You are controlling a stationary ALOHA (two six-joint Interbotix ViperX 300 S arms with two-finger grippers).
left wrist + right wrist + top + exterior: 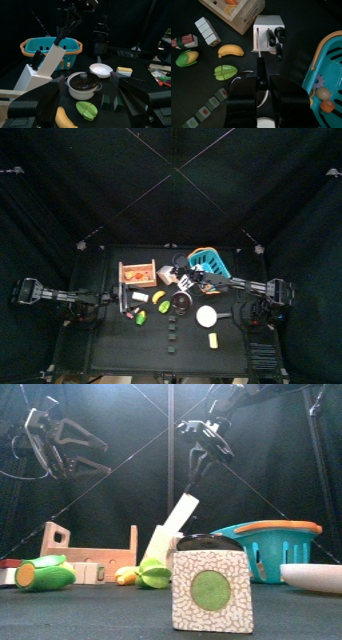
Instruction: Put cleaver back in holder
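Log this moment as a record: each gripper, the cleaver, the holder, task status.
right gripper: shut on the cleaver, above the holder
cleaver: hangs down, tip near the holder's top, not seated
holder: white block, tilted, beside the blue basket
left gripper: open, empty, raised off to the side
task status: cleaver not yet in holder

A blue basket (pixel 50 47) stands behind a banana (pixel 231 50) and white bowl (pixel 101 70).
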